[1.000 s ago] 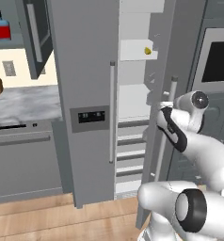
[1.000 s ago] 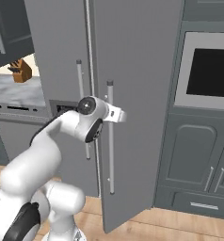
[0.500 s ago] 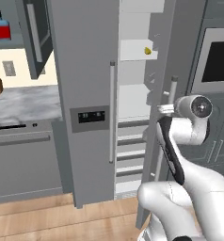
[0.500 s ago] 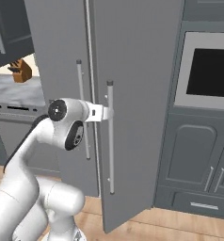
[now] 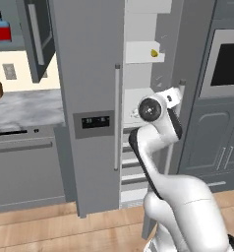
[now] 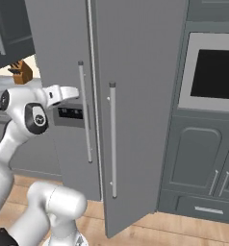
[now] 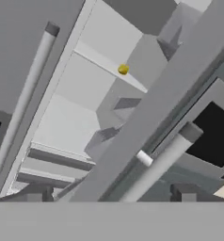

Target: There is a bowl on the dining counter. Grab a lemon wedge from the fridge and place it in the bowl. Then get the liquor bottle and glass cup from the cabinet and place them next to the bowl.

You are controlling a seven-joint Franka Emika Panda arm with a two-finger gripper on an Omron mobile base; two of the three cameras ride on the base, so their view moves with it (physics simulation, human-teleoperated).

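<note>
The fridge (image 5: 89, 74) stands with its right door (image 6: 135, 72) swung partly out, showing white shelves. The lemon wedge (image 5: 154, 52) lies on an upper shelf, small and yellow, and appears again in the hand view (image 7: 123, 69). My gripper (image 5: 177, 92) hovers open beside the right door's bar handle (image 5: 181, 86), clear of it; its two dark fingertips (image 7: 38, 193) stand wide apart with nothing between them. The liquor bottle (image 5: 1, 30) sits in the open cabinet (image 5: 38, 44) at top left. The bowl, dining counter and glass cup are out of view.
A wall oven (image 5: 227, 64) and grey base cabinets (image 6: 198, 158) sit right of the fridge. Left of it are a marble worktop (image 5: 25, 106), a dishwasher front (image 5: 25, 162) and a knife block (image 6: 21, 71). The open door's edge (image 7: 147, 122) crosses the hand view.
My jaws have opened and let go of the right door's handle. The hand has drawn back a little and the elbow has swung left. The door stays ajar.
</note>
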